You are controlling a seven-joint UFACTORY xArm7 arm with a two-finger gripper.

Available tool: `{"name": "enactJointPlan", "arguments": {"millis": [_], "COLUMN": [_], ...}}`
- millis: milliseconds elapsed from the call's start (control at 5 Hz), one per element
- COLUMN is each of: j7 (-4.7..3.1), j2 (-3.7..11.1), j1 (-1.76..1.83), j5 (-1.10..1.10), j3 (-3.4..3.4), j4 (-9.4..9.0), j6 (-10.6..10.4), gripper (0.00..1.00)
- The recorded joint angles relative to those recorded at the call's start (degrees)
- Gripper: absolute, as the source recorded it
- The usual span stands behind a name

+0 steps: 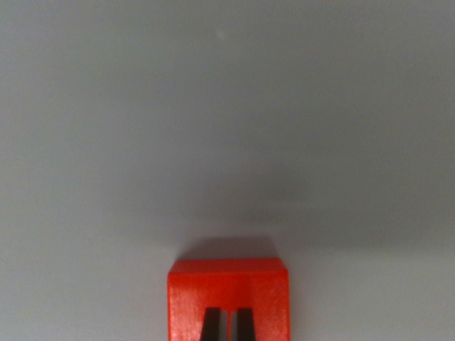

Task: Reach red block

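Surface: plain pale grey tabletop [227, 106] filling pretty much the whole wrist view, smooth and matte, with just one tiny pale speck up near the top centre.

Lighting: a soft dark shadow patch sits on the grey around the middle of the view, spreading toward the wrist view's right and getting darker just above the block.

Red block [229, 288]: bottom centre of the wrist view, cut off by the lower edge so only part of it shows. Bright orangey-red, squarish, with its far edge running level across the view and slightly bevelled corners. It rests flat on the grey surface (no tilt that I can see).

Gripper [227, 325]: all that shows is two dark, narrow, tapered tips poking up from the very bottom edge, right in front of the block's near face. They stand side by side with only a thin sliver of red between them, so the tips look drawn close together.

Contact: the tips overlap the block's lower middle in the picture, but honestly can't say whether they're touching it or just hovering above it, since the view is blurry and cropped there.

Grasp: nothing is visibly pinched between the tips.

Everything else: just bare grey all around the block on both sides.
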Motion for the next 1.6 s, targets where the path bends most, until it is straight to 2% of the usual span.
{"name": "enactJointPlan", "arguments": {"millis": [800, 1600], "j7": [0.03, 0.03], "j2": [0.10, 0.11], "j1": [0.01, 0.02], "j5": [-0.10, -0.11], "j3": [0.01, 0.01], "j4": [-1.17, -1.29], "j6": [-1.2, -1.3], "gripper": [0.00, 0.00]}}
